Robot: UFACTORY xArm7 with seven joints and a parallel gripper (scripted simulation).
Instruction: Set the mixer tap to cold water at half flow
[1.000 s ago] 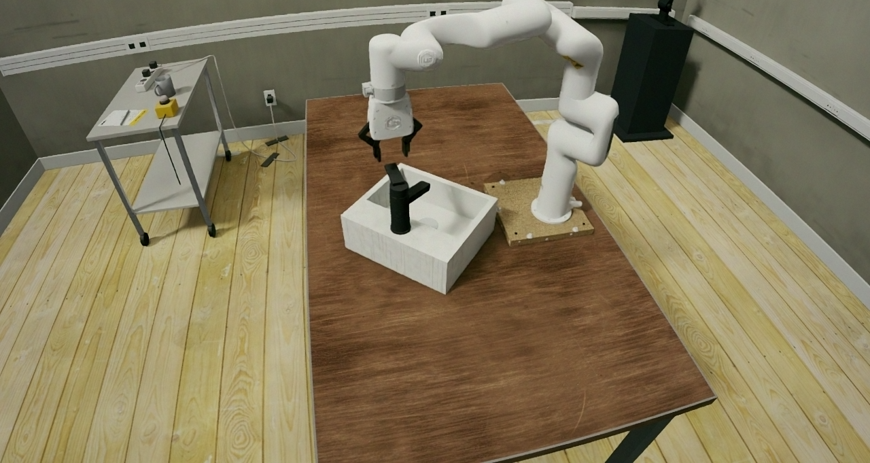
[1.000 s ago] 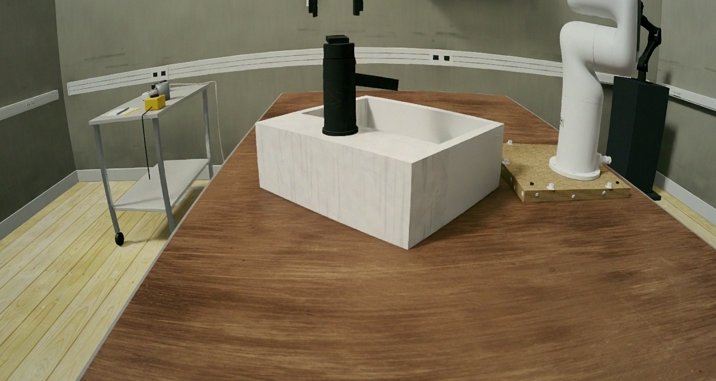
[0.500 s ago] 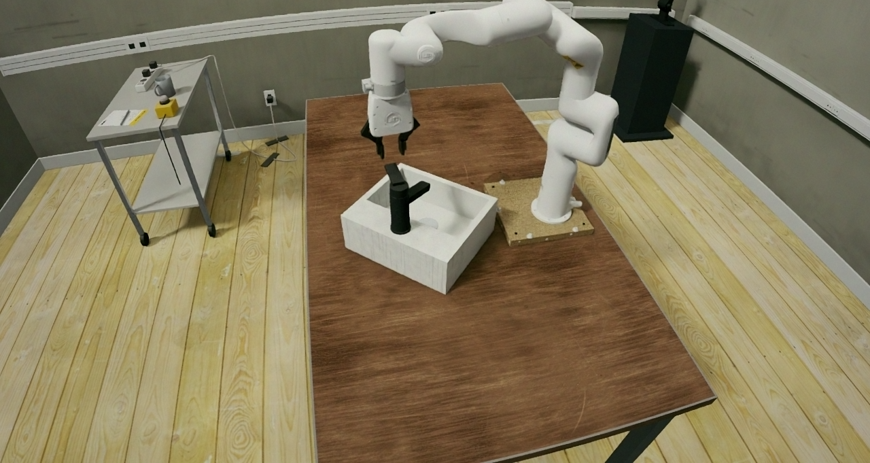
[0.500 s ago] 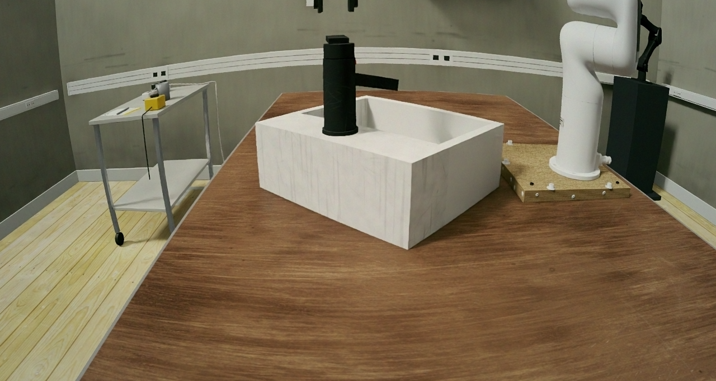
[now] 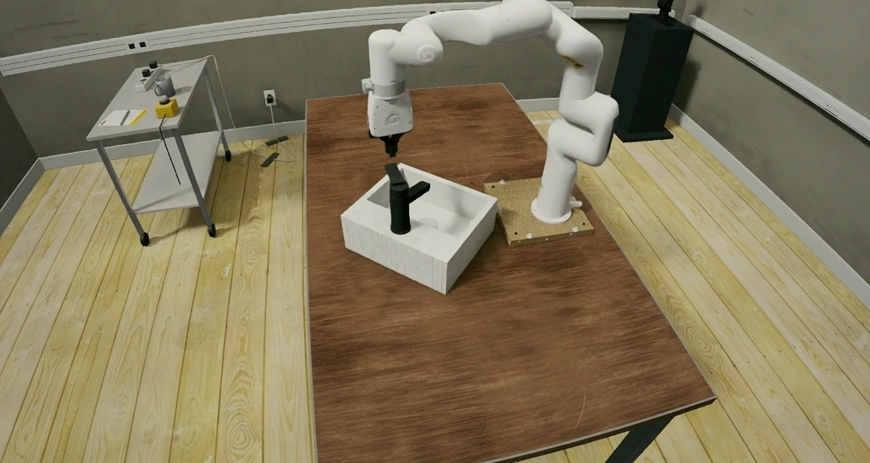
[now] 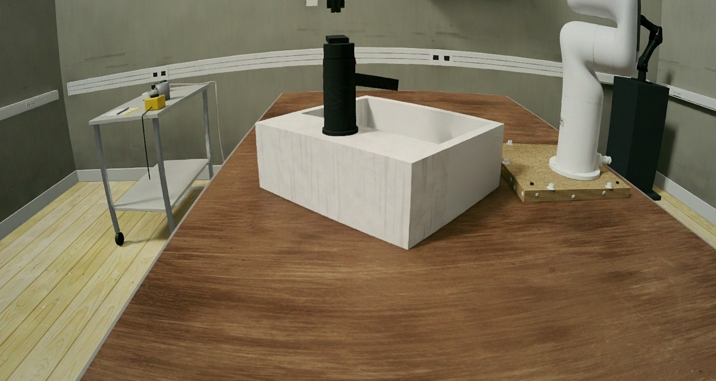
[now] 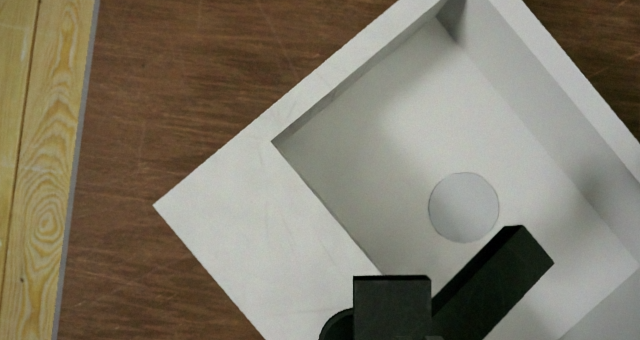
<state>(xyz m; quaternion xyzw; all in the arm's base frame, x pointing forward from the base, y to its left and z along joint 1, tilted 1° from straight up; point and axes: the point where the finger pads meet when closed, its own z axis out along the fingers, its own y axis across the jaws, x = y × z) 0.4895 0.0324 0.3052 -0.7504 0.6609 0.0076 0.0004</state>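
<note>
A black mixer tap (image 5: 399, 201) stands on the rim of a white sink block (image 5: 419, 224) on the wooden table. Its flat lever (image 5: 394, 173) sits on top; the spout (image 5: 418, 189) reaches over the basin. In the exterior view the tap (image 6: 339, 88) stands tall with the lever (image 6: 337, 39) on top. My gripper (image 5: 391, 148) hangs above the lever, apart from it, with fingers shut on nothing; it also shows at the top of the exterior view (image 6: 334, 3). The wrist view shows the lever (image 7: 391, 305), the spout (image 7: 487, 280) and the drain (image 7: 463, 207). I see no blue dot.
The arm's base stands on a chipboard plate (image 5: 538, 212) right of the sink. A metal cart (image 5: 155, 131) stands on the floor to the left of the table. A black pedestal (image 5: 648, 73) stands at the back right.
</note>
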